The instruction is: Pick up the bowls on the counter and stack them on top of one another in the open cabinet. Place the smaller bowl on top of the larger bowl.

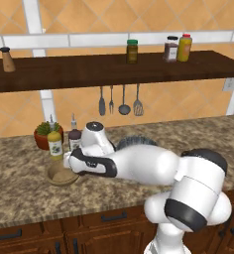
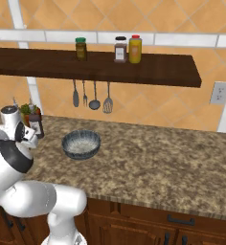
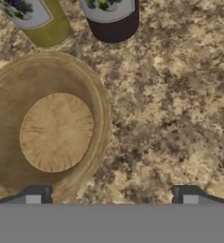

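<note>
The smaller tan bowl sits on the granite counter directly under my hand. In the left base view this tan bowl lies just below my gripper. My gripper is open, held a little above the bowl. One fingertip is over the inside of the bowl's near rim and the other is over bare counter, so the rim lies between them. The larger blue-grey bowl stands on the counter to the right, partly hidden behind my arm as a ribbed edge. The open cabinet shelf runs above.
A yellow-green bottle, a dark bottle and a red-brown plant pot crowd just behind the tan bowl. Jars stand on the shelf's right part and shakers at its left. Utensils hang below it.
</note>
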You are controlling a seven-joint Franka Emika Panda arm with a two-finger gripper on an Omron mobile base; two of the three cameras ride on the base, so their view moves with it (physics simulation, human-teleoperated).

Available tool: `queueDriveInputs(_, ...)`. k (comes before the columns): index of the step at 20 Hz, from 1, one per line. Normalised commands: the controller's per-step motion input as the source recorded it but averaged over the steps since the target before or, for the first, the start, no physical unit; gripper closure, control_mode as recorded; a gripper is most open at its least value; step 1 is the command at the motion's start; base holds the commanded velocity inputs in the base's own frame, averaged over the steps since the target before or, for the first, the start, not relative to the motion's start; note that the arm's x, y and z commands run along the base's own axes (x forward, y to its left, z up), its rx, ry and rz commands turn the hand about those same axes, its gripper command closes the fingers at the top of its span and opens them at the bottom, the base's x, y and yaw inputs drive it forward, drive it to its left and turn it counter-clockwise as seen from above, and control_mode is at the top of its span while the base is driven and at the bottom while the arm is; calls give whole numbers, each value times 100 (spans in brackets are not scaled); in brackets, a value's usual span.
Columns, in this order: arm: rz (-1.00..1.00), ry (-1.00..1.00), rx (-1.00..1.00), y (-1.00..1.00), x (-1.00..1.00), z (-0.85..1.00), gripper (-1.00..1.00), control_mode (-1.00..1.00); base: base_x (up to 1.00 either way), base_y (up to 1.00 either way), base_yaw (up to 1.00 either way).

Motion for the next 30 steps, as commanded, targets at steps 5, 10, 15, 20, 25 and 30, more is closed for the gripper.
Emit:
queueDriveInputs(5, 0, 0, 0, 7, 26, -10, -100, -100, 0, 0, 0)
queueDriveInputs(10, 0, 0, 0, 19, 23, -23, -100, -100, 0, 0, 0)
queueDriveInputs(15, 0, 0, 0, 20, 13, -18, -100, -100, 0, 0, 0)
queueDriveInputs(20, 0, 0, 0, 22, 11, -27, -100, -100, 0, 0, 0)
queueDriveInputs(25, 0, 0, 0, 6, 3, -18, 100, -100, 0, 0, 0)
queueDriveInputs(30, 0, 0, 0, 0, 0, 0, 100, -100, 0, 0, 0)
